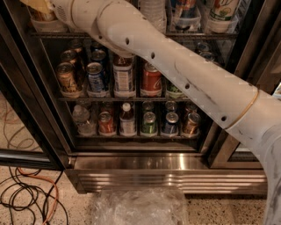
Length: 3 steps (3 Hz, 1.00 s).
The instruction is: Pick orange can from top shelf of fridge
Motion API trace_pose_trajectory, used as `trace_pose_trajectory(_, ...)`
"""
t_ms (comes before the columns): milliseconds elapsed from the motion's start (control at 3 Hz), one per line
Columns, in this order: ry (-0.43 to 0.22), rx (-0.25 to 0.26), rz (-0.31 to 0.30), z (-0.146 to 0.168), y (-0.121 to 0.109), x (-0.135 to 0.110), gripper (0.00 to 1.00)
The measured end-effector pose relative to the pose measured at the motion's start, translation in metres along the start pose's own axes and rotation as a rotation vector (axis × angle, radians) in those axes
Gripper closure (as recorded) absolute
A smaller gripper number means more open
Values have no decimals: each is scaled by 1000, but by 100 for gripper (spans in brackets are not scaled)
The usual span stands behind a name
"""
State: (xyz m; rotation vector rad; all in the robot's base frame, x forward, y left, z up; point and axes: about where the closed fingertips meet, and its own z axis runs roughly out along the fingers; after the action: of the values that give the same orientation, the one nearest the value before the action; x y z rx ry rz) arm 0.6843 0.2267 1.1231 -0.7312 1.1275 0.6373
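The fridge (145,163) stands open in front of me, with wire racks and a steel base. The top shelf (193,34) runs along the upper edge and holds clear bins. In the leftmost bin, the lower part of the orange can (41,16) shows as a copper-orange body. My white arm (175,70) reaches from the right up to the top left corner. The gripper (37,5) is there, right over the orange can, mostly cut off by the frame edge.
The middle rack holds a gold-brown can (66,79), a blue can (95,75), a bottle (124,77) and a red Coca-Cola can (151,80). The lower rack holds bottles and cans. Cables (26,197) lie on the floor at left, crumpled clear plastic (136,206) at the bottom.
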Motion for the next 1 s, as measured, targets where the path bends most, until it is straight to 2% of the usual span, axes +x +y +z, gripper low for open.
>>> trace_pose_trajectory(667, 53, -27, -15, -5, 11, -18, 100)
trace_pose_trajectory(1000, 131, -24, -9, -12, 5, -7, 100)
